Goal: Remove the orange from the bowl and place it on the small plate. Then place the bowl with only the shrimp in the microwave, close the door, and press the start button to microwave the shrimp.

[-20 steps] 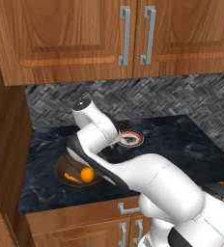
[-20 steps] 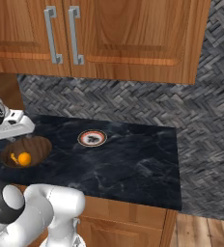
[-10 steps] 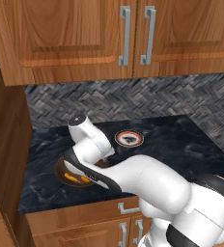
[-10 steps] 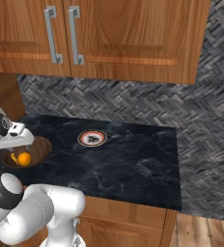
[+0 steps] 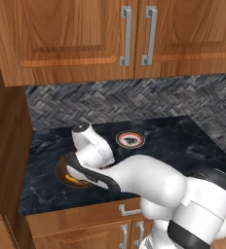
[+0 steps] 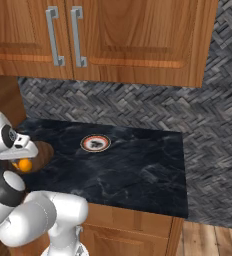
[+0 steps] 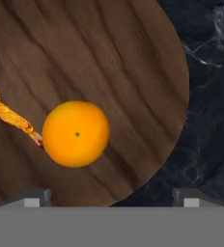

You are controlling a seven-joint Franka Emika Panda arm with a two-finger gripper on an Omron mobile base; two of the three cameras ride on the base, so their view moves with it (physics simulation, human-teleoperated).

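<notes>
Jaws point(image 7: 111, 198) spread wide, pointing down over orange point(image 7: 76, 133) in bowl point(image 7: 114, 62).

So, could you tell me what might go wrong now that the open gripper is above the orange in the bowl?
The shrimp touches the orange, so a closing finger could catch or drag it. The gripper sits off-centre from the orange, nearer the bowl rim, so one finger might land on the rim or push the fruit away. The plate lies some way off, so a loose grip may drop the orange.
</notes>
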